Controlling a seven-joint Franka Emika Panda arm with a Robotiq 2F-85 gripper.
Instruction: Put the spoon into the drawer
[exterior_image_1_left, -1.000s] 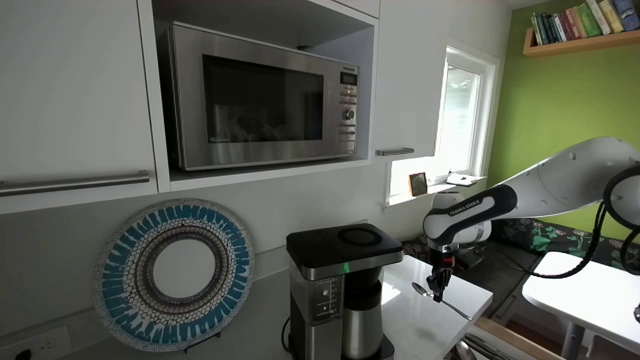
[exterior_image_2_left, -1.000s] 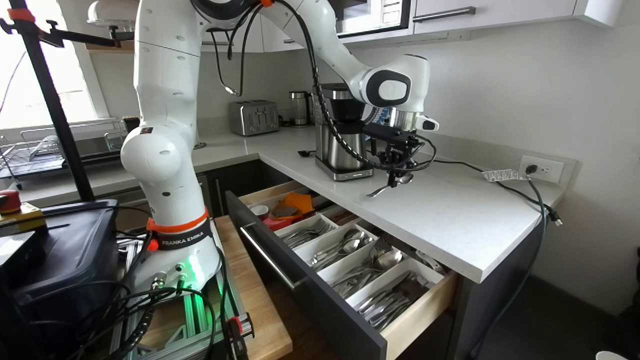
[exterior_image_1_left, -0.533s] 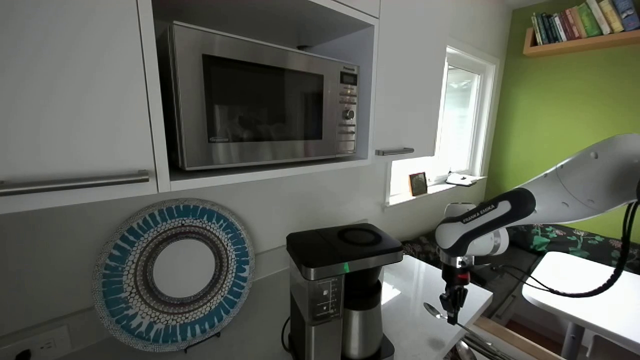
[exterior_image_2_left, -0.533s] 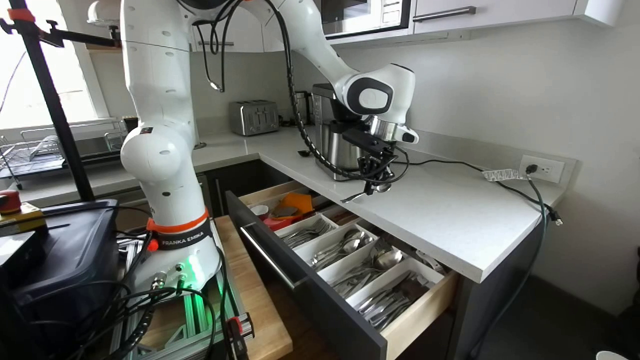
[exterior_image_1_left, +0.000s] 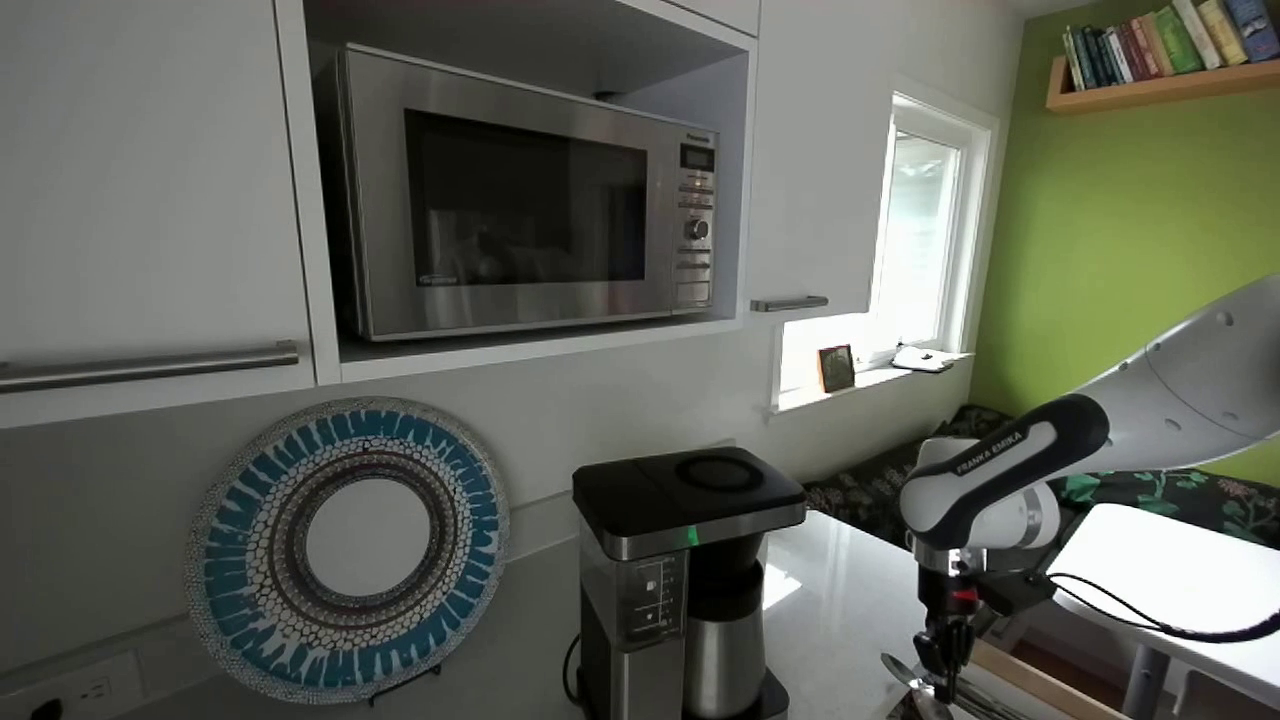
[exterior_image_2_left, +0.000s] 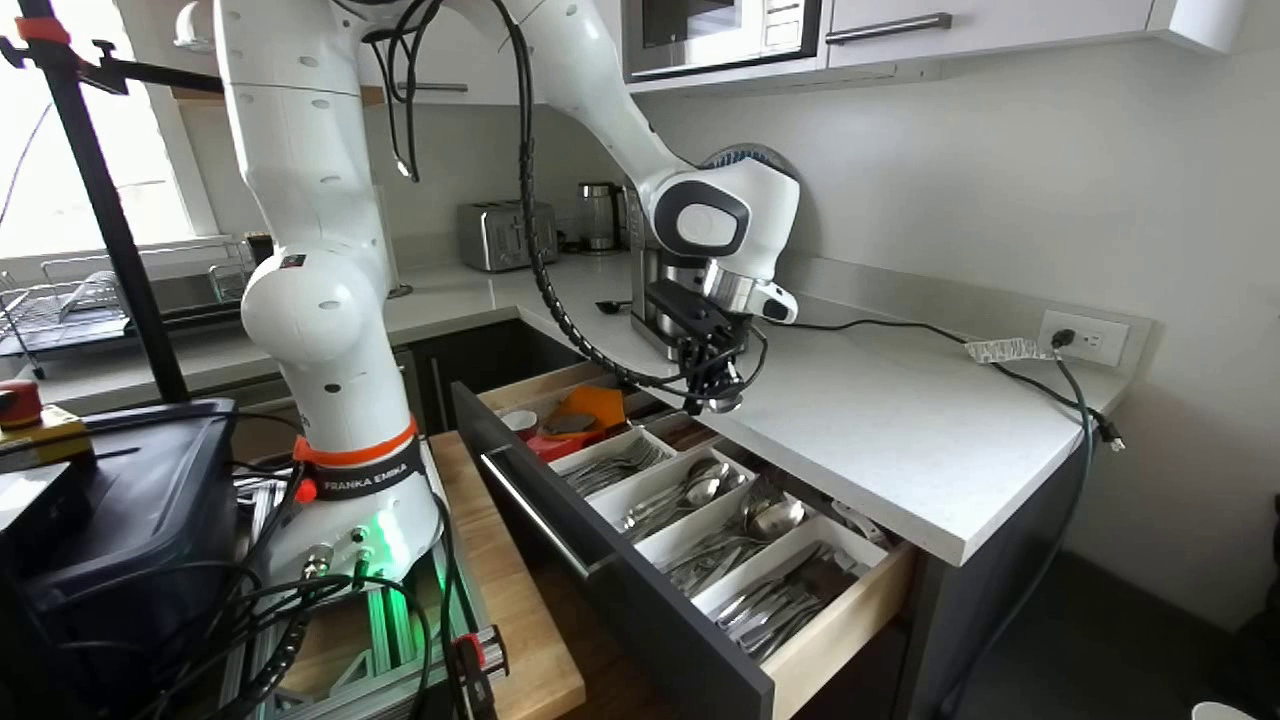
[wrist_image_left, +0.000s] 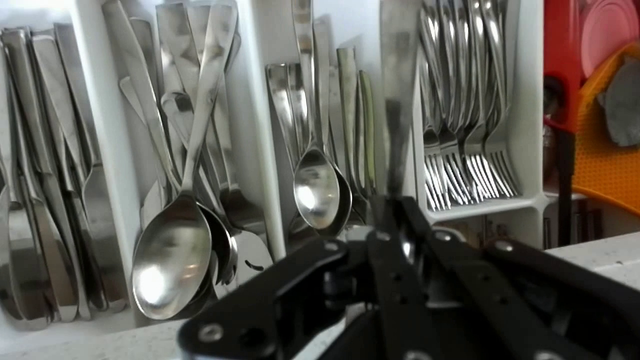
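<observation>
Well, the spoon (wrist_image_left: 399, 90) sits pinched in the gripper (wrist_image_left: 397, 207).

In an exterior view, the hand (exterior_image_2_left: 695, 404) and spoon (exterior_image_2_left: 726, 404) have shifted toward eight o'clock; the spoon handle (wrist_image_left: 400, 75), earlier over the desk (exterior_image_2_left: 850, 390), now reaches over the drawer (exterior_image_2_left: 850, 625).
</observation>
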